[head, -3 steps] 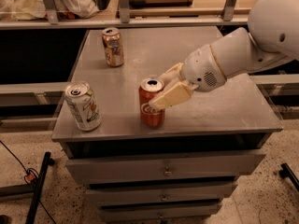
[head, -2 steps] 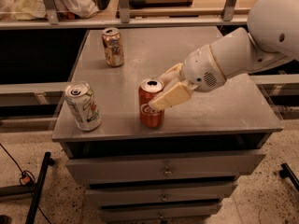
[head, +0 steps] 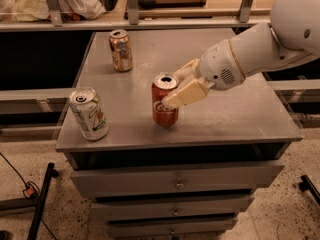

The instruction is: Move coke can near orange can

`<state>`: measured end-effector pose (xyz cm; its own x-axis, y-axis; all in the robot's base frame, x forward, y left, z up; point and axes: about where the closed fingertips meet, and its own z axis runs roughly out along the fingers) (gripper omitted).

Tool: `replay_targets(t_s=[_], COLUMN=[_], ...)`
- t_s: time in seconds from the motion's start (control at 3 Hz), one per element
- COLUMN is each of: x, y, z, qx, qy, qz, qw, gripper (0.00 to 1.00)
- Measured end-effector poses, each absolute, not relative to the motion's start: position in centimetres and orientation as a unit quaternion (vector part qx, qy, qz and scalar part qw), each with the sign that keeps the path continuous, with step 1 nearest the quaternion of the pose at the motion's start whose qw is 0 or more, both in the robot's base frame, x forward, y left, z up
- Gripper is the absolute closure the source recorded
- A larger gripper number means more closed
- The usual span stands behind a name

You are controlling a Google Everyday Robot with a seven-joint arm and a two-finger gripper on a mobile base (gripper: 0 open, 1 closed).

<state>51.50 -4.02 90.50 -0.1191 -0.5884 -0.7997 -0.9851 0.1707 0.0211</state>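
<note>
The coke can, red with white script and a silver top, is held upright just above the grey metal cabinet top, near its front middle. My gripper reaches in from the right and is shut on the can's upper part, one cream finger in front of it and the other behind its top. The can is just off the surface. The orange can, coppery and shiny, stands upright at the back left, well apart from the coke can.
A white can with green and red marks stands near the front left corner. Drawers sit under the top. A rail and a shelf with a cloth run behind. A black stand and a cable lie on the floor at left.
</note>
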Motion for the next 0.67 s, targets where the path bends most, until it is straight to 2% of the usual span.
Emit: replay_targets(t_s=[0.67], x=[59.7], y=[-7.9], z=[93.6], qx=[-0.542], qy=[0.719], qz=[0.208], qw=[0.381], gripper=[1.00])
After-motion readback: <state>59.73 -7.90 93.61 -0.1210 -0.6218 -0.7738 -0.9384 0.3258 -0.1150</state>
